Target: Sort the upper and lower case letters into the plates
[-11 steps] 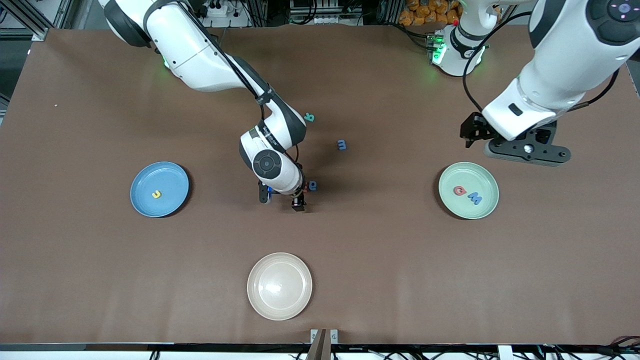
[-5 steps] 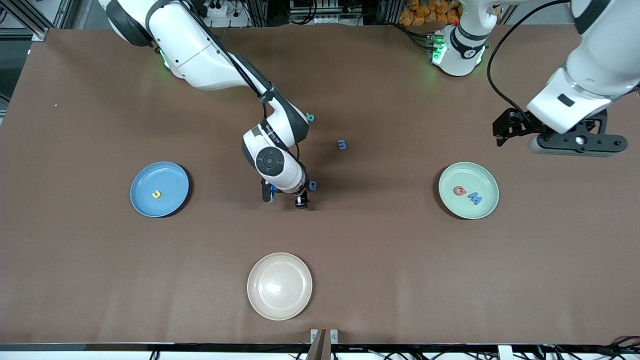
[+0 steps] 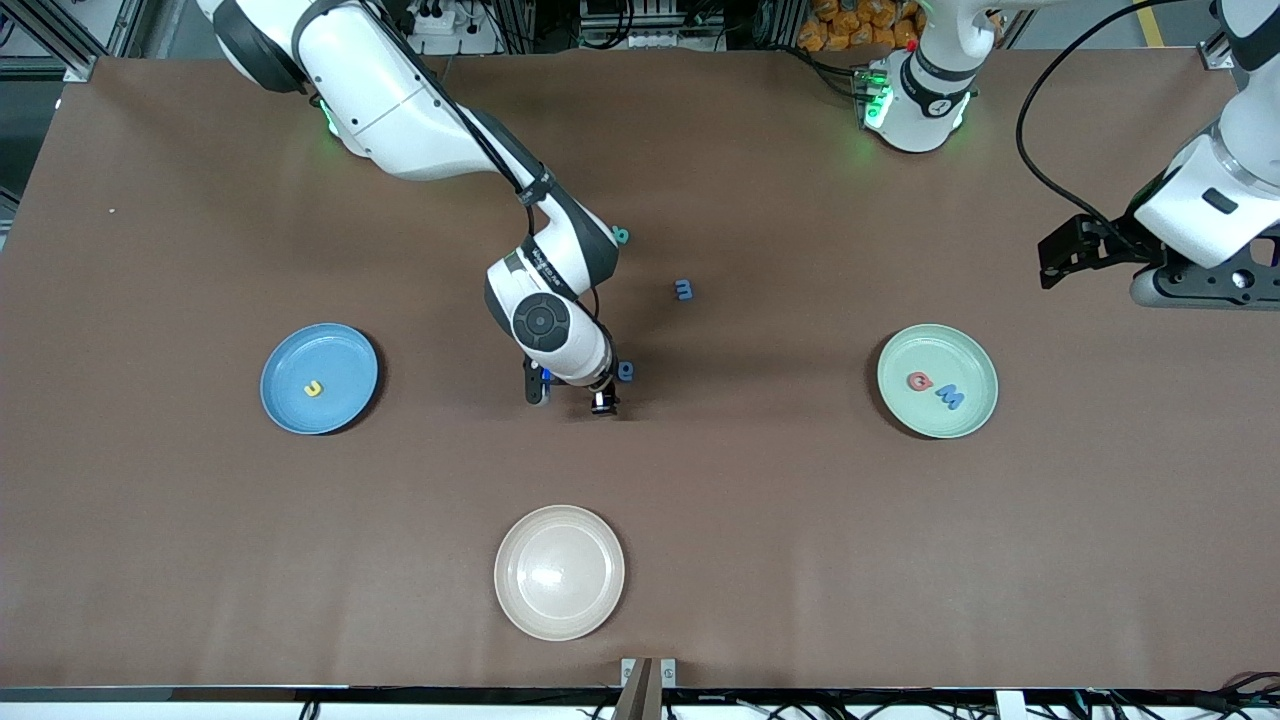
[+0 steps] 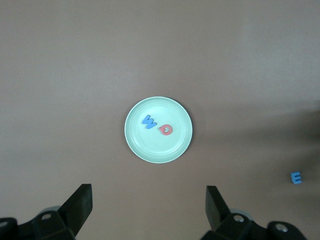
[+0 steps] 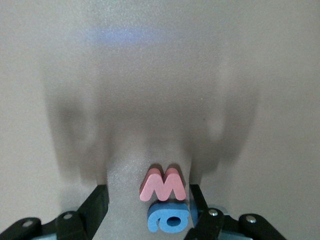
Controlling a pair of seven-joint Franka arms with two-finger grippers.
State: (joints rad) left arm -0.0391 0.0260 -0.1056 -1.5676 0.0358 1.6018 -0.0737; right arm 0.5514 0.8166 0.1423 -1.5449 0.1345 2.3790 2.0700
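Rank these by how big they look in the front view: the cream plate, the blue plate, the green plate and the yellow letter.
1. Cream plate: looks largest, though it lies nearest the camera.
2. Blue plate and green plate: look alike, so no ranking between them.
3. Yellow letter: by far the smallest, lying in the blue plate.

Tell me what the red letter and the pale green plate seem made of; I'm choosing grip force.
The red letter looks like soft foam: thick, matte, rounded edges. The pale green plate looks like matte plastic or melamine, possibly glazed ceramic: smooth and evenly coloured, with only a dull sheen.
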